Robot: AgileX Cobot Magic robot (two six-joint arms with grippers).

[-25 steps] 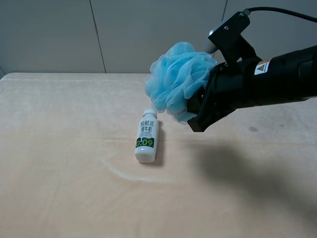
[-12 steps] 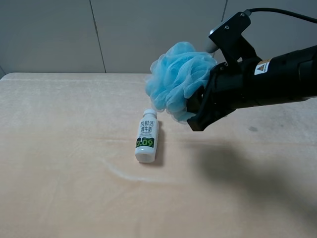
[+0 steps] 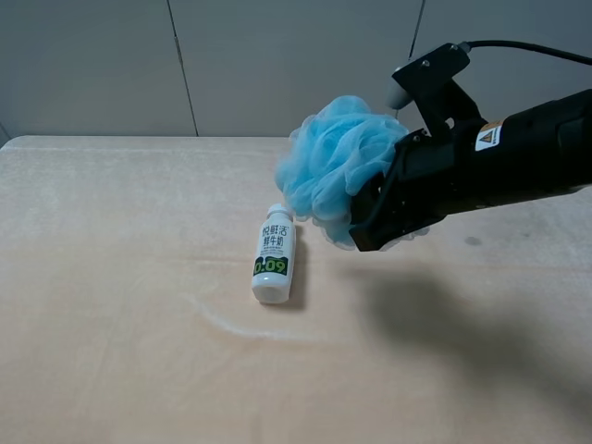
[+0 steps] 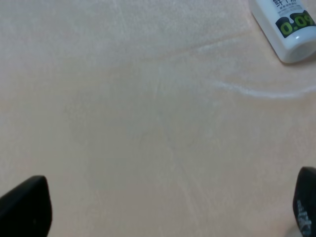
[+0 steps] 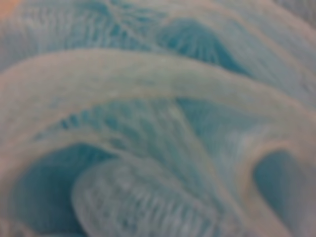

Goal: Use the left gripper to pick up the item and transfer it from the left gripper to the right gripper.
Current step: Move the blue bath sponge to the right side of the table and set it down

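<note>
My right claw (image 3: 370,217) is reaching out sideways, clamping the blue puff (image 3: 338,166) high over the bottle (image 3: 274,254). My left claw (image 4: 165,207) is hanging wide apart.

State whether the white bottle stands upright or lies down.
Lying down: the white bottle rests lengthwise on the table, label facing up.

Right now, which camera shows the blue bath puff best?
Exterior high: the whole bath puff shows, held by the right gripper. The right wrist view is only blurred mesh filling the frame; the left wrist view misses it.
</note>
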